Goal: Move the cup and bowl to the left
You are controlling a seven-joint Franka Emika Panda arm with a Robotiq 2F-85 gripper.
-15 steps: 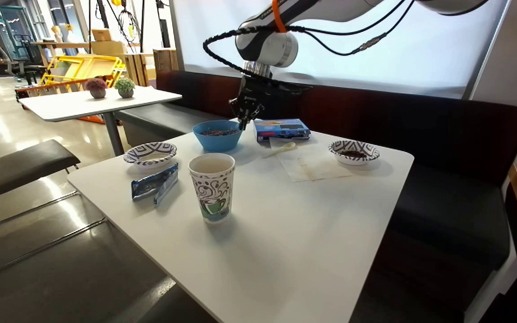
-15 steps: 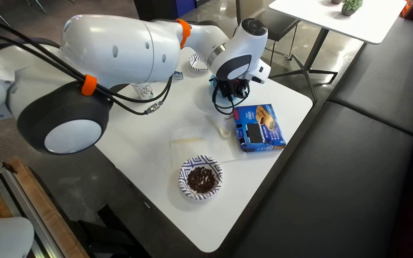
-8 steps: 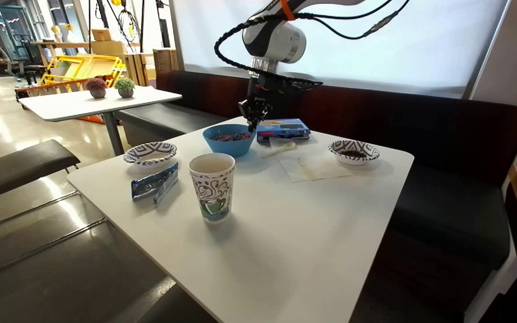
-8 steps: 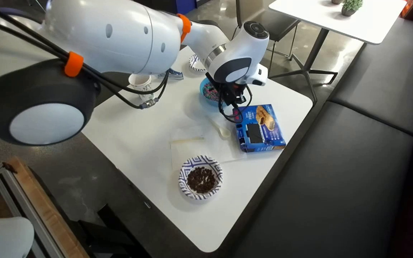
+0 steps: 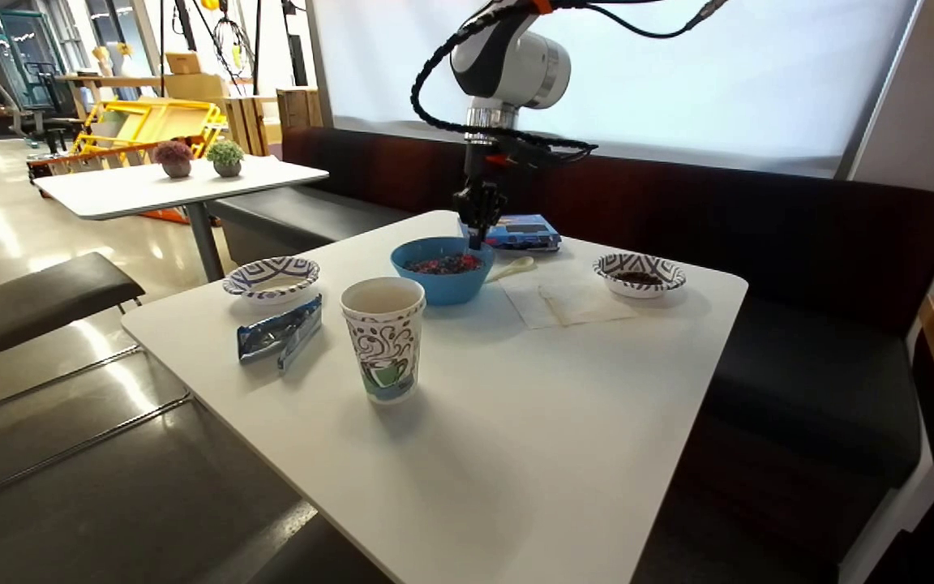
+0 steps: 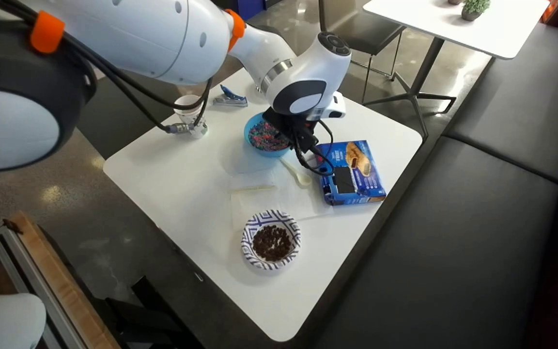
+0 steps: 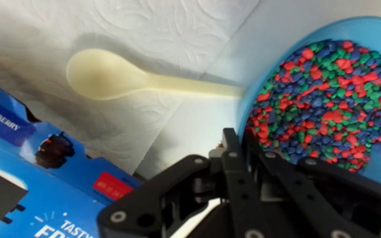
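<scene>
"Wrist view: how does the hand (image 7: pixel 239 135) stand?"

"Nearly closed. From the left, one finger (image 7: pixel 232 145) is outside the rim and the other inside, with the wall of the bowl (image 7: pixel 364 29) pinched between them. Red, green and blue bits (image 7: pixel 322 109) lie inside."

"Does the bowl sit on the worktop (image 5: pixel 499 438)?"

"I can't tell whether its base touches."

"Take me across the surface, then."

"From the left in an exterior view: a patterned dish (image 5: pixel 276 266), blue wrappers (image 5: pixel 272 337), then the cup (image 5: pixel 386 349), upright and apart from the hand. The bowl is behind the cup and a little to its right. Next come a pale spoon (image 5: pixel 520 264) partly on white paper (image 5: pixel 589 312), a blue box (image 5: pixel 528 233) behind the spoon, and a second patterned dish (image 5: pixel 666 272) with dark bits (image 5: pixel 637 277) in it."

"And the room?"

"Leftmost, a dark chair (image 5: pixel 37 300); a yellow frame (image 5: pixel 175 120) farther back; a white side table (image 5: pixel 126 195) carrying two potted plants (image 5: pixel 226 158). Then a dark bench (image 5: pixel 807 381) runs behind the worktop and on round to the right."
</scene>
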